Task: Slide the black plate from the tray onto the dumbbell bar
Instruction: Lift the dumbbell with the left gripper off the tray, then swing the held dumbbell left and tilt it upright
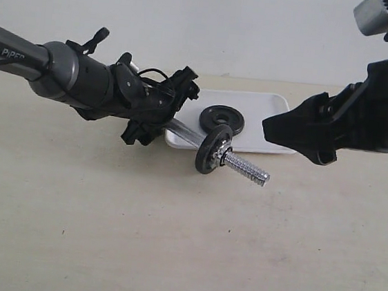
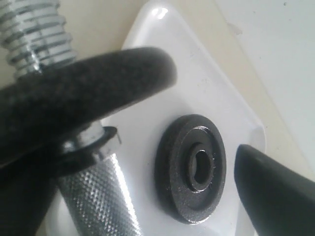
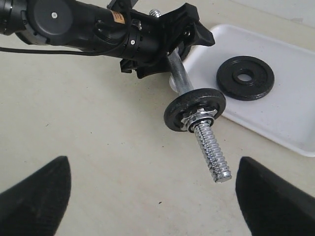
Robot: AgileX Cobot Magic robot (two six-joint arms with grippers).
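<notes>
My left gripper is still wide open, just starting to close on the dumbbell bar, its threaded end pointing at the right arm. One black plate sits upright on the bar, backed by a silver collar nut. A second black plate lies flat in the white tray. From the left wrist, the knurled bar and the mounted plate loom close, with the flat plate beyond. My right gripper stands open and empty just short of the bar's threaded tip.
The tray lies at the back of the beige table, behind the bar. The right arm's dark body hangs over the tray's right end. A pale wall runs behind the table.
</notes>
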